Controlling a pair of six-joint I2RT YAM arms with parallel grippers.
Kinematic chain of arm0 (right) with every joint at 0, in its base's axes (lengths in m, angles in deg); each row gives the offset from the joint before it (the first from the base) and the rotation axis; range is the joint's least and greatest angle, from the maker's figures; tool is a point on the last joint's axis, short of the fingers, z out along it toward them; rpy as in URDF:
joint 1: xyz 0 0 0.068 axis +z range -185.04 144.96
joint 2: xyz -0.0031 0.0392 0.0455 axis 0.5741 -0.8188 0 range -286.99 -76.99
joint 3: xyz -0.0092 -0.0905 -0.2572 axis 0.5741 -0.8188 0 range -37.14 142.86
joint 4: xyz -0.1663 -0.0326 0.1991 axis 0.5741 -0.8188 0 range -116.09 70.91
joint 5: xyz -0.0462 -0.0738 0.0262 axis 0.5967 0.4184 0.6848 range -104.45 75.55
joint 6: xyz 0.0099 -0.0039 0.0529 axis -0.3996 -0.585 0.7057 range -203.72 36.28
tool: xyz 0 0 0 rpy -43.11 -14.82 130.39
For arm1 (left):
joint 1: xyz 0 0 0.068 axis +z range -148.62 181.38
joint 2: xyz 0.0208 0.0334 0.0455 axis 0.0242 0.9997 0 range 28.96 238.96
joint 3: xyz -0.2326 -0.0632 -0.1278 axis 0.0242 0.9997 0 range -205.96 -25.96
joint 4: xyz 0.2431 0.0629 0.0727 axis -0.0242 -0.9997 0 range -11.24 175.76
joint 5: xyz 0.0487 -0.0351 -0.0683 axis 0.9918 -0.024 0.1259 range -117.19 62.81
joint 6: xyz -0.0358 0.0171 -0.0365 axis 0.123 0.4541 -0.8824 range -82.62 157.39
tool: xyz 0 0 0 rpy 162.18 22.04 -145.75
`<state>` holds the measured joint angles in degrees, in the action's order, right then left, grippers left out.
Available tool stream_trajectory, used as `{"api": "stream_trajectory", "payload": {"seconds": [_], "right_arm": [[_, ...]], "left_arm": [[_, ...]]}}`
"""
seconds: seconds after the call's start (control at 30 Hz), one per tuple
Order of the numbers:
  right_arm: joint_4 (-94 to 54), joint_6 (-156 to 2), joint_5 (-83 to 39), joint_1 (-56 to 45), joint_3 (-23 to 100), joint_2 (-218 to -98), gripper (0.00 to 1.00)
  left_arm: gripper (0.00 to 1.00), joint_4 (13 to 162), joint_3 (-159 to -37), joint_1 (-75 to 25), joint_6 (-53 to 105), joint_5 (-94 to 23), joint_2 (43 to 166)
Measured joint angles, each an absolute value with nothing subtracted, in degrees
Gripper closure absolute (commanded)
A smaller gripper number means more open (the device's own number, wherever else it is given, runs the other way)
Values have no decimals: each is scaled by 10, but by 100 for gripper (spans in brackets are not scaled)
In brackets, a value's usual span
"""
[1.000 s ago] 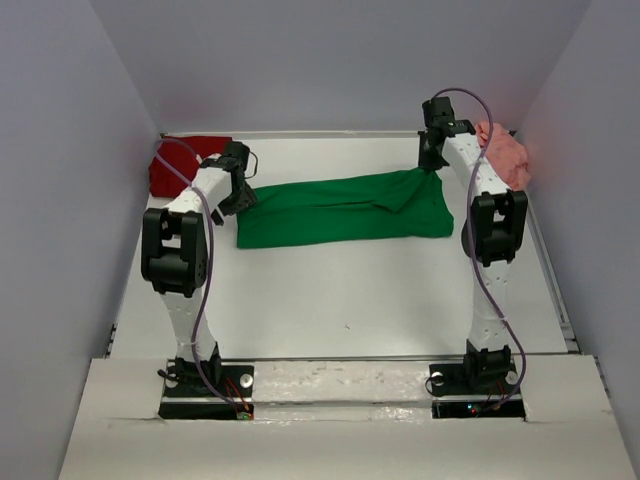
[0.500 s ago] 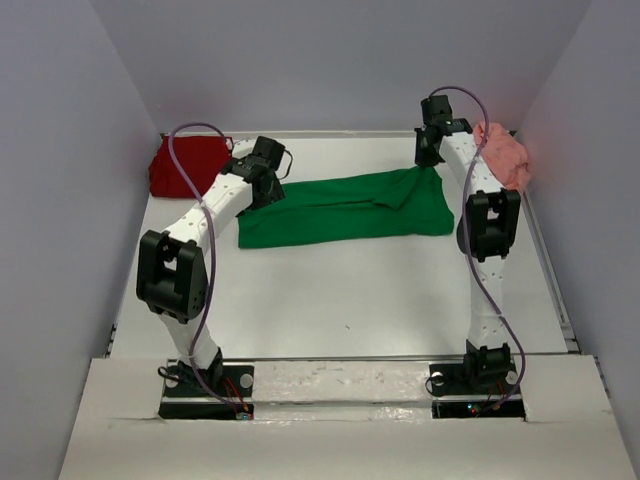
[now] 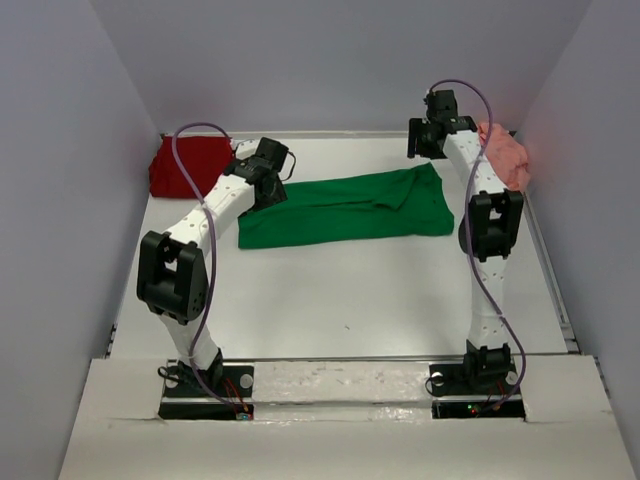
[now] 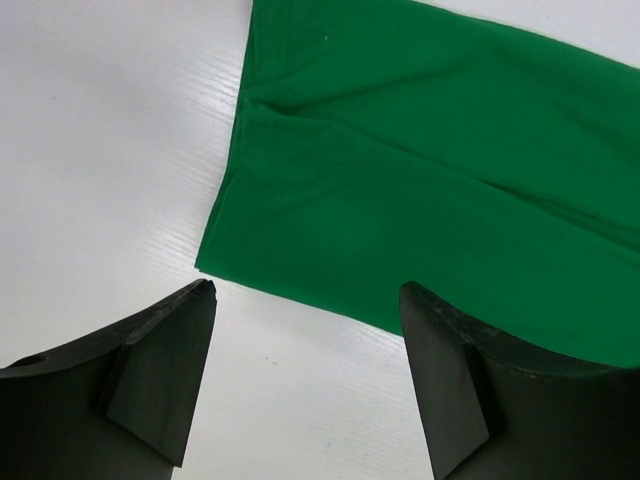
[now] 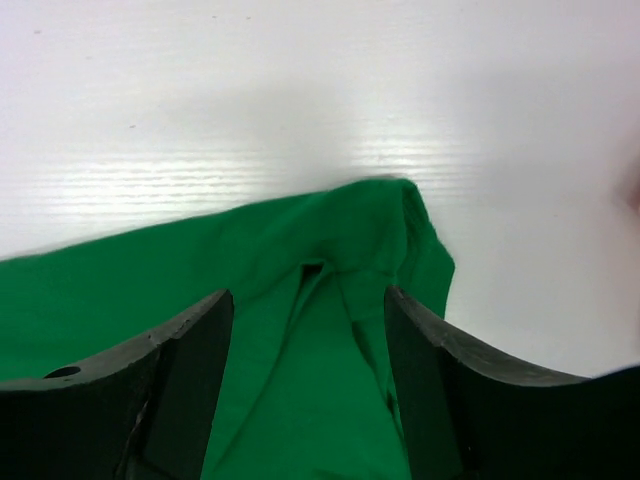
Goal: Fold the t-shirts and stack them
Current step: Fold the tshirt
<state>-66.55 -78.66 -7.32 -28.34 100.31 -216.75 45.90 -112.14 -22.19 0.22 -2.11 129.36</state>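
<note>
While both arms reach toward the far side of the white table (image 3: 350, 290), I see the green t-shirt (image 3: 345, 208) lying flat as a long band across the overhead frame, just above centre. The dark red t-shirt (image 3: 185, 165) sits bunched in the upper left of that frame, against the left wall. The salmon pink t-shirt (image 3: 505, 155) is heaped in the upper right, partly hidden behind the right arm. The three lie apart from one another.

On my left wrist feed, the left gripper (image 4: 307, 300) is spread wide, with its dark fingers (image 4: 160, 370) at the bottom of the frame and nothing between them. The green cloth fills the upper right of that frame, and its corner edge sits just above the fingertips, with bare table to the left.

On the right wrist feed, the right gripper (image 5: 307, 300) is also spread apart and holds nothing. A rumpled corner of the green shirt, with a small fold in it, shows between and beyond its fingertips. White table fills the top of the frame. Overhead, this gripper sits at the shirt's upper right corner.
</note>
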Motion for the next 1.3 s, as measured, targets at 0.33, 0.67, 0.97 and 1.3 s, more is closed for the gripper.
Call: {"api": "stream_trajectory", "payload": {"seconds": [0.33,0.67,0.97,1.3], "right_arm": [[-603,-729,-197,-279,697,-1914,48],[-586,-727,-210,-239,614,-1928,48],[-581,-723,-207,-218,614,-1959,50],[-574,-723,-200,-218,603,-1967,50]], "left_arm": [[18,466,-1143,-258,17,-13,1295],[17,470,-1140,-270,24,-8,1295],[17,472,-1137,-270,30,-9,1295],[17,474,-1129,-270,34,-9,1295]]}}
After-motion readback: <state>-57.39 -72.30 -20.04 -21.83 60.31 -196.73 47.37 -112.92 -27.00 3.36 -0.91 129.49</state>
